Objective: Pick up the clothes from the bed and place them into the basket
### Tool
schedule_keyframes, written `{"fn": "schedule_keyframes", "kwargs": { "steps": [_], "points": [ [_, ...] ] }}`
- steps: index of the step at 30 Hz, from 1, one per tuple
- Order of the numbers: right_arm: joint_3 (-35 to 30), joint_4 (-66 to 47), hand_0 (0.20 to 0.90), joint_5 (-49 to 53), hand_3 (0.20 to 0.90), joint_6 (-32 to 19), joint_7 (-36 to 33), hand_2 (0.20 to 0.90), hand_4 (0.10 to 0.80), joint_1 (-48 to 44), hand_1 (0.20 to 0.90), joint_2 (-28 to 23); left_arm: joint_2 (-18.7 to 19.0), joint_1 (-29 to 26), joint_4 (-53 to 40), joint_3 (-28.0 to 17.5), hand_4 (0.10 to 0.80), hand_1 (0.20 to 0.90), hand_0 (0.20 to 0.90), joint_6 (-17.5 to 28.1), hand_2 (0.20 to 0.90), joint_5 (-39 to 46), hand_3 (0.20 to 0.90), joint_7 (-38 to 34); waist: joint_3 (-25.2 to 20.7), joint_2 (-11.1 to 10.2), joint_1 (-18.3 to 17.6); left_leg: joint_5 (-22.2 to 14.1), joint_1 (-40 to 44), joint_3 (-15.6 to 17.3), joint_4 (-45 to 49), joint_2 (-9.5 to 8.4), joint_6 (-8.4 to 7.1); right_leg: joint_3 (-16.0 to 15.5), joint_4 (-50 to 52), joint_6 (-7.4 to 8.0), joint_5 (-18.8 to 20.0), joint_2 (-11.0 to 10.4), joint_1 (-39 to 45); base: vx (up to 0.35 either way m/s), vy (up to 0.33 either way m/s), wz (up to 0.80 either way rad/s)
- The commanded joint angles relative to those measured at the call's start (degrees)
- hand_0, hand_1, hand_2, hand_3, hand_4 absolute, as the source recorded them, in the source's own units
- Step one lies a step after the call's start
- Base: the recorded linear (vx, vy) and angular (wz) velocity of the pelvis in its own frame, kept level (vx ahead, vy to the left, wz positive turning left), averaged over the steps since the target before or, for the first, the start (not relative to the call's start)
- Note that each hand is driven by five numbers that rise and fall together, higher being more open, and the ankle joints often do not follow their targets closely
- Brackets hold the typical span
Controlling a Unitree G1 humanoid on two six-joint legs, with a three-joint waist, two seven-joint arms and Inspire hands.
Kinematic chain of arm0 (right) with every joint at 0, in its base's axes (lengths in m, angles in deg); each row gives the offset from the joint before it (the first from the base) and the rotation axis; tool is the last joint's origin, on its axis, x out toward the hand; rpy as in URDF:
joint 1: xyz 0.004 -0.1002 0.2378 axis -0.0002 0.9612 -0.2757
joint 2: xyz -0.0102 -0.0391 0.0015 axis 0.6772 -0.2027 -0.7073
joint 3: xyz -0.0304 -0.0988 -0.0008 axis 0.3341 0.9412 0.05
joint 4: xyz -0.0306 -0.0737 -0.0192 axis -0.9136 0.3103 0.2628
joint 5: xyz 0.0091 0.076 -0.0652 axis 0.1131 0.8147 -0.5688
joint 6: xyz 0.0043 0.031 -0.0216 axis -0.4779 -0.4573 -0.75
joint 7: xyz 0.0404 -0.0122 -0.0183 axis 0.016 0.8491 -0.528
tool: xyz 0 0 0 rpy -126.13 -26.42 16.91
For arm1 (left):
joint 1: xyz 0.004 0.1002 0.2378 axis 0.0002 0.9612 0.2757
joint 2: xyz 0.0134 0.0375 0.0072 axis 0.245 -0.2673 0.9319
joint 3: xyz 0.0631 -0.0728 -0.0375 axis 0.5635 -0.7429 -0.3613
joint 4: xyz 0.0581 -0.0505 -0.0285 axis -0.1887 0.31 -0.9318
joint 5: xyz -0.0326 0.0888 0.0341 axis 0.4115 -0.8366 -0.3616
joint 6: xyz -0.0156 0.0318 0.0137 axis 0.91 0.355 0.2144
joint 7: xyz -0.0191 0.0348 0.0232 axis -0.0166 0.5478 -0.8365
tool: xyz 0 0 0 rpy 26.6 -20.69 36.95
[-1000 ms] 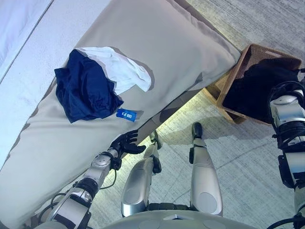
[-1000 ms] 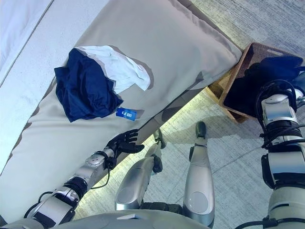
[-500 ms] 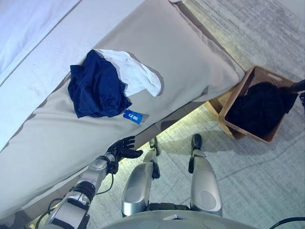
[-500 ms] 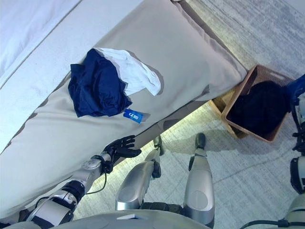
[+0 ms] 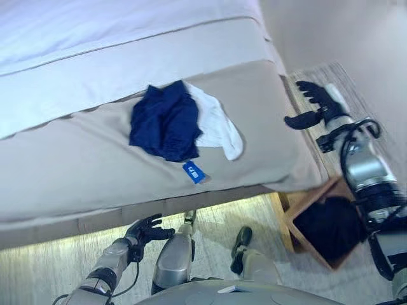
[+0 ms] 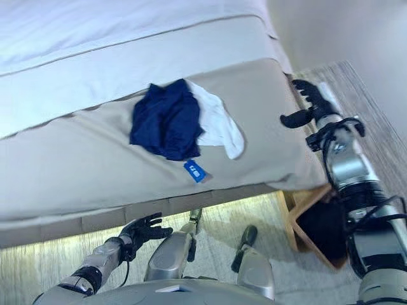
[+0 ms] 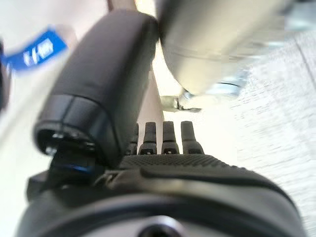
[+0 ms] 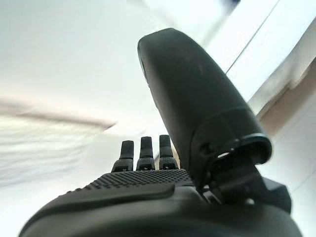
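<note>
A dark blue garment (image 5: 164, 119) lies crumpled on the beige bed cover (image 5: 76, 171), partly over a white garment (image 5: 219, 129). A blue tag (image 5: 195, 171) lies just below them, near the bed's edge. The brown wicker basket (image 5: 299, 208) stands on the floor by the bed's right corner, with dark clothes (image 5: 331, 225) inside. My right hand (image 5: 313, 101) is open and empty, raised above the bed's right corner, to the right of the garments. My left hand (image 5: 147, 228) is open and empty, low by the bed's front edge.
White bedding (image 5: 95, 38) covers the far part of the bed. A pale wall (image 5: 343, 32) stands at the upper right. Grey carpet (image 5: 210, 222) lies in front of the bed.
The camera has swung, so the bed now lies across the view. My right hand has risen from the basket to above the bed's right corner. My left hand stays low by the bed's edge.
</note>
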Motion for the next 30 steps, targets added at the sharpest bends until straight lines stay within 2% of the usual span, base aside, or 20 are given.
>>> {"fn": "schedule_keyframes", "kwargs": {
  "steps": [1, 5, 11, 16, 20, 25, 29, 30],
  "points": [
    [4.4, 1.55, 0.9, -11.78, 0.9, -2.55, -12.39, 0.9, 0.8, -9.25, 0.9, -0.72, 2.43, 3.62, 4.37, 1.11, 0.8, 0.9, 0.9, 1.64, 0.9, -0.79, 0.9, 1.31, -4.65, -1.49, 4.28, -8.76, -0.72, -2.81, 4.17, -3.36, 1.89, -1.2, 9.0, -3.05, -8.65, 0.94, -1.43, 0.12, 0.115, 0.51],
    [9.51, 8.2, 0.9, -14.15, 0.9, 1.45, -14.71, 0.9, 0.8, -17.16, 0.9, 0.91, 3.79, 2.65, 5.23, 0.72, 0.8, 0.9, 0.9, 2.5, 0.9, -0.49, 0.9, 2.38, -2.45, -0.89, 8.77, -7.94, -3.7, -5.56, 5.08, -3.77, 2.04, -3.94, 11.83, -3.69, -10.0, -0.76, -1.71, -0.009, 0.064, 0.51],
    [15.84, 13.63, 0.9, -21.52, 0.9, 3.06, -17.97, 0.9, 0.8, -23.4, 0.9, 1.81, 4.57, 2.85, 6.3, -0.46, 0.8, 0.9, 0.9, 4.59, 0.9, -0.05, 0.9, 4.15, -0.45, -0.26, 14.0, -7.04, -7.59, -8.19, 6.28, -4.2, 1.86, -8.6, 14.53, -3.89, -10.96, -3.16, -1.48, -0.003, 0.033, 0.44],
    [20.24, 17.67, 0.9, -25.0, 0.9, 4.34, -13.74, 0.9, 0.8, -25.65, 0.9, 3.27, 3.86, 3.59, 7.1, -0.99, 0.8, 0.9, 0.9, 5.56, 0.9, 0.35, 0.9, 5.55, 0.12, 0.34, 16.57, -6.13, -9.37, -9.55, 6.35, -4.43, 1.38, -10.55, 16.14, -3.88, -12.21, -4.22, -1.39, 0.036, 0.058, 0.28],
    [23.37, 23.2, 0.9, -28.11, 0.9, 6.18, -6.93, 0.9, 0.8, -28.11, 0.9, 5.64, 3.79, 3.25, 7.16, -0.69, 0.8, 0.9, 0.9, 6.78, 0.9, 0.87, 0.9, 7.02, 0.93, 0.92, 18.3, -5.54, -11.05, -10.41, 6.66, -4.54, 1.08, -11.49, 17.52, -3.77, -13.18, -4.91, -1.96, 0.007, 0.027, 0.22],
    [25.7, 26.54, 0.9, -31.05, 0.9, 6.02, -4.53, 0.9, 0.8, -31.46, 0.9, 7.28, 4.42, 2.33, 5.14, -0.4, 0.8, 0.9, 0.9, 7.17, 0.9, 2.16, 0.9, 7.44, 3.09, 0.39, 20.11, -4.96, -13.4, -10.89, 7.35, -4.46, 0.92, -12.17, 18.28, -3.36, -13.21, -4.98, -3.09, -0.021, -0.028, 0.12],
    [27.07, 29.28, 0.9, -33.44, 0.9, 5.82, 0.97, 0.9, 0.8, -34.26, 0.9, 8.66, 5.22, 1.41, 3.48, -0.31, 0.8, 0.9, 0.9, 6.6, 0.9, 3.34, 0.9, 7.72, 4.68, -0.6, 21.25, -4.63, -15.08, -11.18, 7.7, -4.34, 0.81, -12.53, 17.65, -2.93, -12.66, -4.24, -4.23, -0.065, -0.056, 0.11],
    [27.45, 29.93, 0.679, -33.5, 0.642, 6.37, 2.82, 0.679, 0.542, -34.76, 0.679, 8.79, 5.39, 1.2, 3.08, -0.38, 0.8, 0.9, 0.9, 6.32, 0.9, 3.36, 0.9, 7.63, 5.04, -0.96, 21.53, -4.56, -15.44, -11.27, 7.76, -4.29, 0.8, -12.66, 17.34, -2.83, -12.53, -3.9, -4.38, -0.042, -0.065, 0.12]
  ]
}}
